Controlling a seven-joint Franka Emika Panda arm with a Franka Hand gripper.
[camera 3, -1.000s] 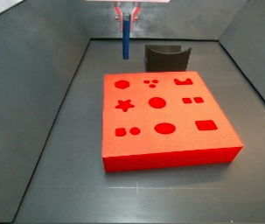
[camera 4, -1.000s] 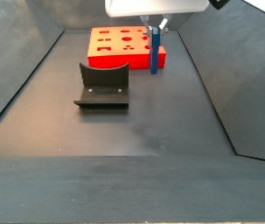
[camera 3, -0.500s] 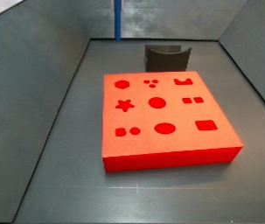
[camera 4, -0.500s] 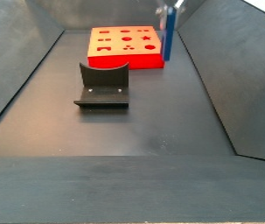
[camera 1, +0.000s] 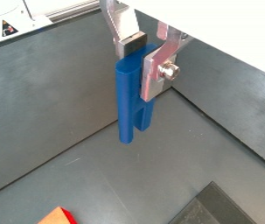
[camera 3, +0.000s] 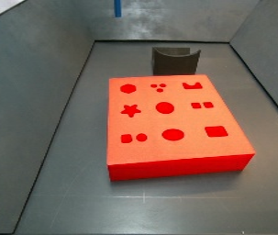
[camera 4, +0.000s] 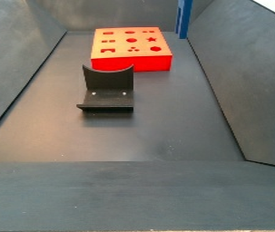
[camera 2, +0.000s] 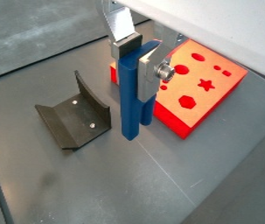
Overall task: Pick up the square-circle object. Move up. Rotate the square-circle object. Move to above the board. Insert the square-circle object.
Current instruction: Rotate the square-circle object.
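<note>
My gripper (camera 1: pixel 144 54) is shut on the square-circle object (camera 1: pixel 131 98), a long blue peg that hangs upright from the jaws with its two prongs pointing down; it also shows in a wrist view (camera 2: pixel 134 92). The silver fingers (camera 2: pixel 126 32) clamp its upper end. In both side views only the peg's lower tip shows at the upper edge (camera 3: pixel 117 8) (camera 4: pixel 183 16); the gripper itself is out of frame there. The red board (camera 3: pixel 172 121) with darker shape cut-outs lies flat on the floor, also in a side view (camera 4: pixel 132 46) and a wrist view (camera 2: pixel 194 83), below and beside the peg.
A dark grey curved holder (camera 4: pixel 107 87) stands on the floor near the board, also in a side view (camera 3: pixel 174 59) and a wrist view (camera 2: pixel 73 120). Sloping grey walls (camera 3: pixel 43 55) enclose the dark floor (camera 4: pixel 152 127).
The gripper has risen with the blue peg. It hung low beside the board a second ago; now only its tip shows at the upper edge of both side views.
</note>
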